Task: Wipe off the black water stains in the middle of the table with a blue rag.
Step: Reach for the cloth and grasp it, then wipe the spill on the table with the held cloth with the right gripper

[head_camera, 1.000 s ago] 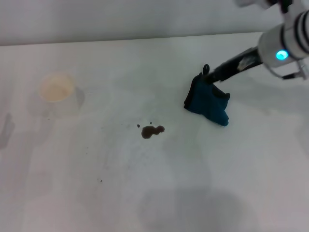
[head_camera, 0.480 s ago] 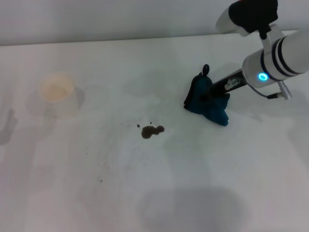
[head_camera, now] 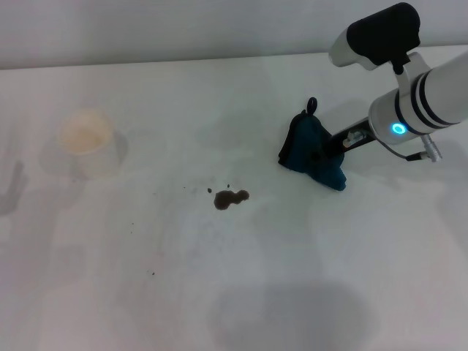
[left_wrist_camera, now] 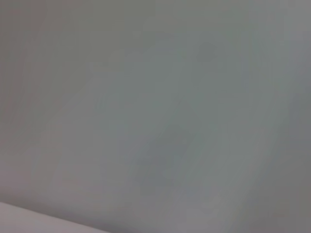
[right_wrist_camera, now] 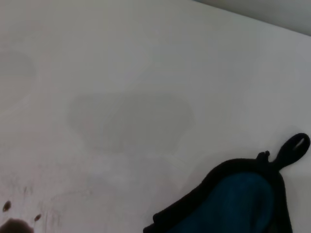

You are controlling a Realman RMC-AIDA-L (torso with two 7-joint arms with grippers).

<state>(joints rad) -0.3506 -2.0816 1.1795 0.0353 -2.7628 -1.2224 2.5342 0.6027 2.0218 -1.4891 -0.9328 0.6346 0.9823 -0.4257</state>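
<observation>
At the far right of the surface (head_camera: pixel 219 292), the right hand (head_camera: pixel 327 148) is pressed into the blue rag (head_camera: pixel 313 153). Its fingers are buried in the cloth, a little over half open and still closing; whether they have a grip on it cannot be told. The rag sits bunched up, dark-edged, with a small black loop (head_camera: pixel 312 104) sticking out on its far side; the right wrist view shows the same loop (right_wrist_camera: pixel 295 145) and only part of the rag (right_wrist_camera: pixel 233 204), cut off at the picture's edge. A blue light (head_camera: pixel 398 129) glows on the white arm behind the hand. No writing or brand can be read anywhere.

The stains (head_camera: pixel 230 198) lie left of the rag and a little nearer, apart from it, near the middle of the surface, with tiny specks around them. A pale cup (head_camera: pixel 86 135) stands far left. The left hand is not seen; its wrist view shows only blank grey.
</observation>
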